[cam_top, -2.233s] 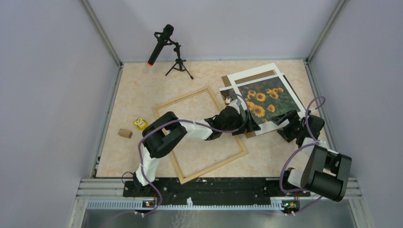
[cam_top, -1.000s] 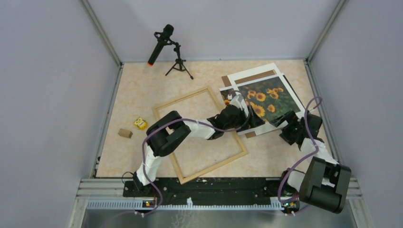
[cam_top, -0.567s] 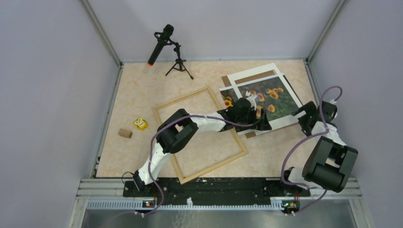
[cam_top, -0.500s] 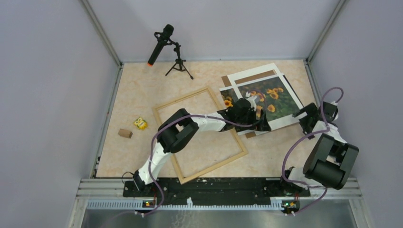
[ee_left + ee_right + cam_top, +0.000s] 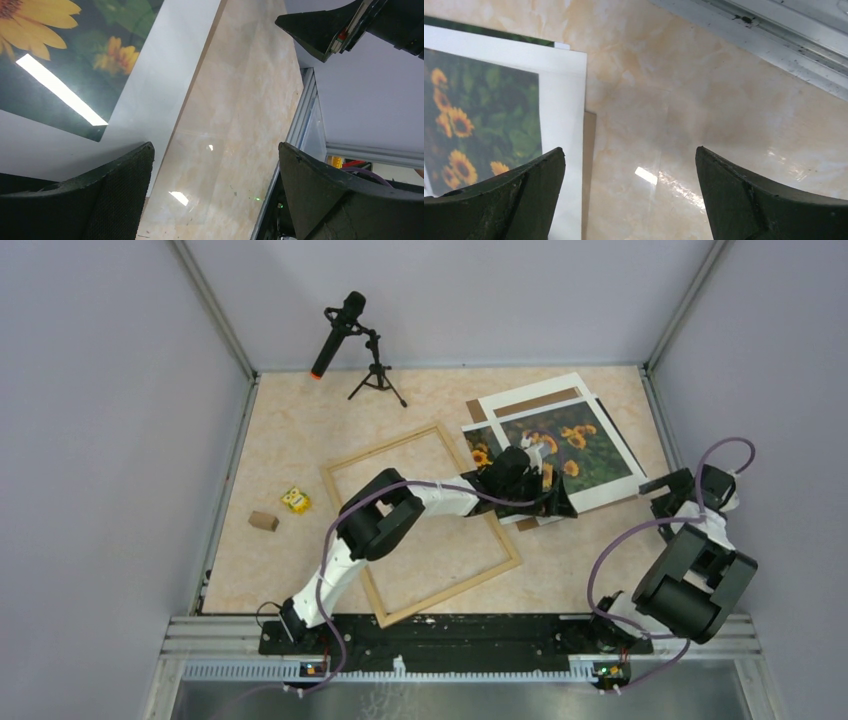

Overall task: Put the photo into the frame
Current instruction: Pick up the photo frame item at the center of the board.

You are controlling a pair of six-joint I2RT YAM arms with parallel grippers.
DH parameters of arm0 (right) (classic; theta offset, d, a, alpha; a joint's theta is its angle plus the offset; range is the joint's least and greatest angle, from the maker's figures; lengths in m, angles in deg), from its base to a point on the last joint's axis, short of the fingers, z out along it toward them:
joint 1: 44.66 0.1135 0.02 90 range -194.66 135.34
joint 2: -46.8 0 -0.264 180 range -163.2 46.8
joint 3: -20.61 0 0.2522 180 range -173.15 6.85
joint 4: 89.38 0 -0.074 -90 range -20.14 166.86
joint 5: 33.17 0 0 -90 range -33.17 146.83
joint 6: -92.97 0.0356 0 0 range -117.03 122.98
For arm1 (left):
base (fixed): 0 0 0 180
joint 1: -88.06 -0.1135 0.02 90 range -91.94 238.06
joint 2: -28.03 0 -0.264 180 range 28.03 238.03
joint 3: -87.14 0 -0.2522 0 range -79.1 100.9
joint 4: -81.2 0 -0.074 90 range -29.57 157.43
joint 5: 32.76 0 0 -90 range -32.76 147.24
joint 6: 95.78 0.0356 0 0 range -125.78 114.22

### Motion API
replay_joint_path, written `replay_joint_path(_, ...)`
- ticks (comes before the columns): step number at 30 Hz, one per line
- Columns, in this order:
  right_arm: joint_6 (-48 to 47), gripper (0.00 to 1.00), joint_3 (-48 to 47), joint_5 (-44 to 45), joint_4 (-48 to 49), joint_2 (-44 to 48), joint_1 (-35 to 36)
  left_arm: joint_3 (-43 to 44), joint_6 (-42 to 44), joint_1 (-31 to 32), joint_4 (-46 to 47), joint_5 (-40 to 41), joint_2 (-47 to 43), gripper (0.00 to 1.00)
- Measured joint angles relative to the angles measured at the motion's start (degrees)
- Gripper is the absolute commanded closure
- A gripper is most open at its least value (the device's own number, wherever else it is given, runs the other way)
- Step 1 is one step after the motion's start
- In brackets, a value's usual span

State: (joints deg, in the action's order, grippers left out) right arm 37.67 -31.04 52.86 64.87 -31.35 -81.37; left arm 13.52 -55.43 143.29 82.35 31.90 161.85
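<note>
Pale wood rails of the frame (image 5: 380, 448) lie skewed on the marbled table (image 5: 290, 430) in the overhead view, just left of the photo (image 5: 585, 445) and nearer the arms. The photo lies flat, outside the frame, stacked with a white mat (image 5: 530, 392) and a brown backing board (image 5: 548, 401) that show at its far side. The left gripper (image 5: 552, 495) is over the photo's near left corner. The right gripper (image 5: 662, 495) is off the photo's right edge, over bare table.

From the left wrist, the dark fingers (image 5: 115, 200) are spread wide with nothing between them, only table and a white margin below. The photo's sunflowers (image 5: 55, 45) fill the upper left, and a finger of the other arm shows past the photo's far side.

From the right wrist, the fingers (image 5: 509, 205) also stand fully apart and empty over the table. The photo (image 5: 479, 120) lies at the left, with a brown strip beside its white margin.
</note>
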Motion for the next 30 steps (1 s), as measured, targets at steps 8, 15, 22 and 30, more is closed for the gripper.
replay_joint_path(8, -1.8, 0.01, 1.7, -1.4, -0.4, 3.9, 4.1, -4.6, 1.5, 1.6, 0.7, -1.1, -2.4, 0.02)
replay_joint_path(15, -6.7, 0.01, -5.5, -3.6, -1.7, -0.2, 7.5, -8.6, 5.3, 1.3, -4.9, -1.4, -6.9, 0.02)
replay_joint_path(22, -11.5, 0.01, -14.7, -6.9, -2.2, -11.5, 7.5, -8.8, 8.1, 0.6, -8.0, -1.2, -8.0, 0.02)
replay_joint_path(30, -15.3, 0.01, -21.6, -0.9, -6.0, -20.8, 7.5, -8.9, 10.9, 0.6, -8.1, -1.8, -8.1, 0.02)
